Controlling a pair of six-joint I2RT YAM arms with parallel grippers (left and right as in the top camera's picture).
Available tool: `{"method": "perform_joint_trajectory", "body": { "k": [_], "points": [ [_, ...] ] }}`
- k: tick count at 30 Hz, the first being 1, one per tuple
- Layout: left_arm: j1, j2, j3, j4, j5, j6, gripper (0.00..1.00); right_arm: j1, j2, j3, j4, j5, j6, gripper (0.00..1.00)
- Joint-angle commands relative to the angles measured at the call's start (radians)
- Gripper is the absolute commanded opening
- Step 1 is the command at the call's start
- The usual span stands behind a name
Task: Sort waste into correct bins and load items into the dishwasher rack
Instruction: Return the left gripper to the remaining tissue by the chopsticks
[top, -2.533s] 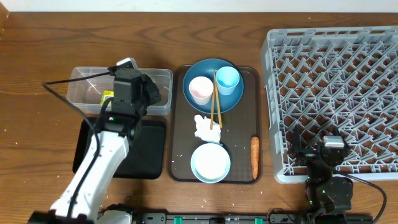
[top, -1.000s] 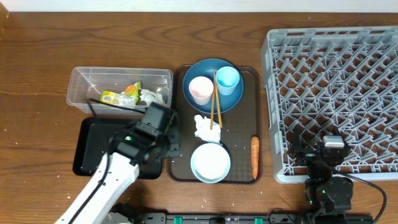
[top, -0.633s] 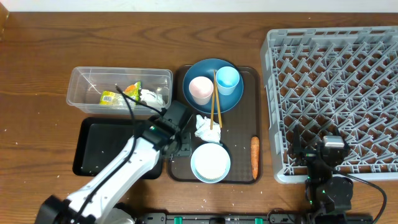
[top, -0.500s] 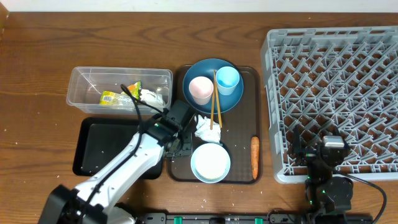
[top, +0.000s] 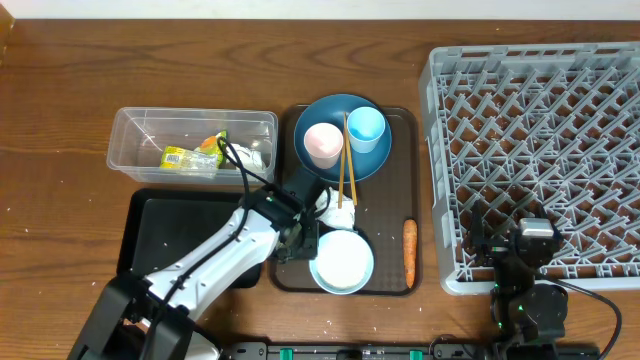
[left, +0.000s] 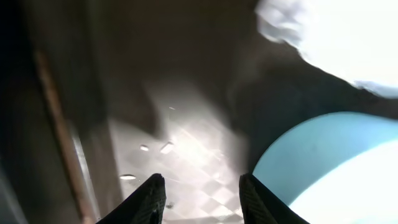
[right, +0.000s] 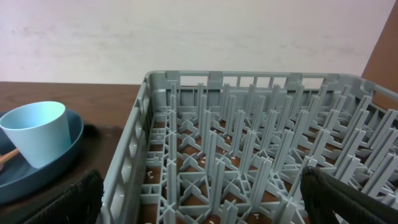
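Note:
My left gripper (top: 302, 238) is open and empty, low over the brown serving tray (top: 290, 268), just left of the white bowl (top: 342, 262) and the crumpled tissue (top: 334, 206). In the left wrist view the jaws (left: 202, 194) frame bare tray floor, with the bowl (left: 329, 168) at right and the tissue (left: 336, 37) above. The carrot (top: 409, 252) lies right of the bowl. The dark blue plate (top: 340, 160) holds the pink-inside cup (top: 322, 143), the light blue cup (top: 367, 127) and the chopsticks (top: 347, 165). My right gripper (right: 211, 199) is open at the grey rack (top: 540, 150).
The clear tub (top: 135, 128) holds the yellow-green wrapper (top: 185, 157) and a white tissue (top: 246, 155). The black tray (top: 165, 245) sits in front of it, partly under my left arm. The right wrist view shows the rack (right: 249, 143) and the light blue cup (right: 37, 140).
My left arm has swung from over the clear tub, across the black tray, to the serving tray beside the bowl. The right arm has not moved.

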Motion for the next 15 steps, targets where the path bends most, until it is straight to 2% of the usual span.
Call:
{"method": "perform_joint_trajectory", "body": {
  "k": [1, 6, 10, 15],
  "points": [
    [-0.024, 0.004, -0.006, 0.001, 0.055, -0.005, 0.41, -0.003, -0.002, -0.001, -0.004, 0.008, -0.005, 0.99],
    [-0.038, 0.004, -0.006, 0.026, 0.056, 0.023, 0.43, -0.003, -0.002, -0.001, -0.004, 0.008, -0.005, 0.99],
    [-0.036, 0.004, -0.006, 0.096, 0.043, 0.102, 0.5, -0.003, -0.002, -0.001, -0.004, 0.008, -0.005, 0.99],
    [-0.035, 0.004, -0.006, 0.167, -0.085, 0.105, 0.56, -0.003, -0.002, -0.001, -0.004, 0.008, -0.005, 0.99]
  ]
}}
